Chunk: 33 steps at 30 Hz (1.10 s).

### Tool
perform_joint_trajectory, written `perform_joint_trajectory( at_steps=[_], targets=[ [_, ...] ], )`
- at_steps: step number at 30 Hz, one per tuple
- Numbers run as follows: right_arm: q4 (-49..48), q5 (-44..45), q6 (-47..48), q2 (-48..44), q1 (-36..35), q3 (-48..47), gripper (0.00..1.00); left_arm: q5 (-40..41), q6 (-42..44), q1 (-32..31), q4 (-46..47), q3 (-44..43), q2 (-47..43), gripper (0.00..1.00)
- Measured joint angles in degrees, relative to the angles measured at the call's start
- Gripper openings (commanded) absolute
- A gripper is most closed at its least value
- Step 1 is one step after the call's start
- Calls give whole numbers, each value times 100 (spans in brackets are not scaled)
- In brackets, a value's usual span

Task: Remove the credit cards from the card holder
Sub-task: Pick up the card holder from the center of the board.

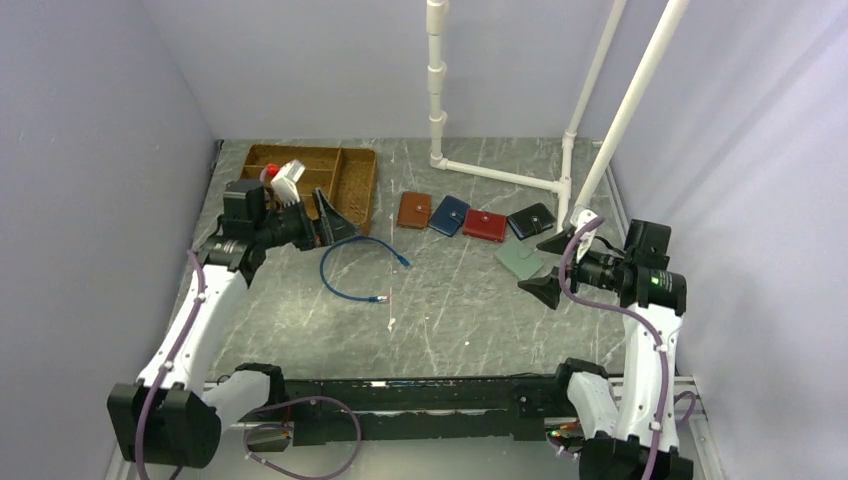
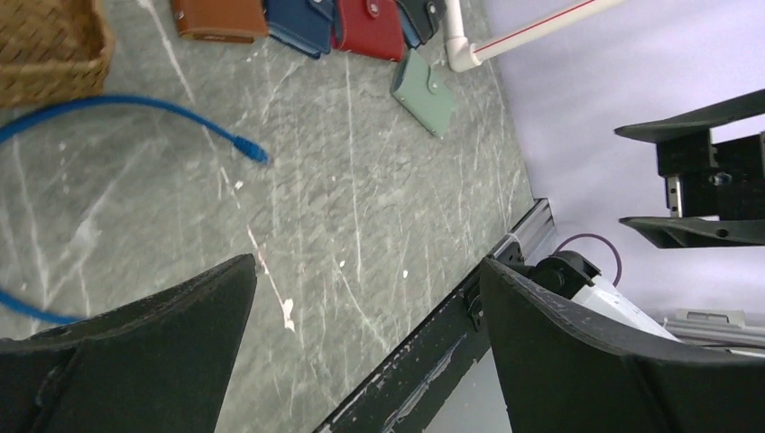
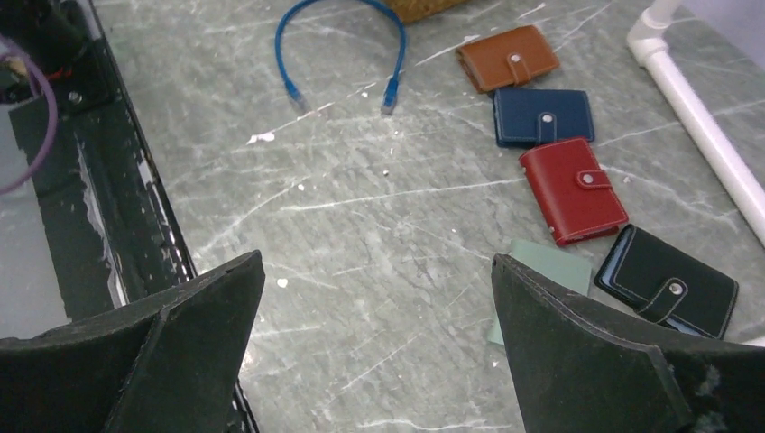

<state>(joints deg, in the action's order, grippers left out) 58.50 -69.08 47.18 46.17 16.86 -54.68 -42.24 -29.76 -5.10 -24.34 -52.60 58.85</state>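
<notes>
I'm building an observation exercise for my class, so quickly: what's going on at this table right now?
Nothing is being handled yet. Both arms hover above the table with fingers spread and empty: the left gripper by the wicker tray and blue cable, the right gripper beside the green wallet. The navy card holder lies snapped shut between the brown wallet and the red wallet, and no credit cards are showing.
</notes>
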Motion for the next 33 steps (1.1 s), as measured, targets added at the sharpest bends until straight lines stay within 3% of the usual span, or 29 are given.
perform_joint_trajectory(
  at_steps=[4,10,23,33],
  targets=[
    [260,313,647,343,-417,-63,100,111,168,-490,282,-382,623,99],
    [243,1329,914,573,-1727,-118,100,472,881,-1384,177,-1539,1744,99],
    [-131,3263,1082,1191,-2782,-352,100,992,1515,-1401,111,-1032,1985,99],
    [-708,4863,573,2061,-4487,-538,100,1174,1534,-1401,90,-1027,1974,99]
  ],
)
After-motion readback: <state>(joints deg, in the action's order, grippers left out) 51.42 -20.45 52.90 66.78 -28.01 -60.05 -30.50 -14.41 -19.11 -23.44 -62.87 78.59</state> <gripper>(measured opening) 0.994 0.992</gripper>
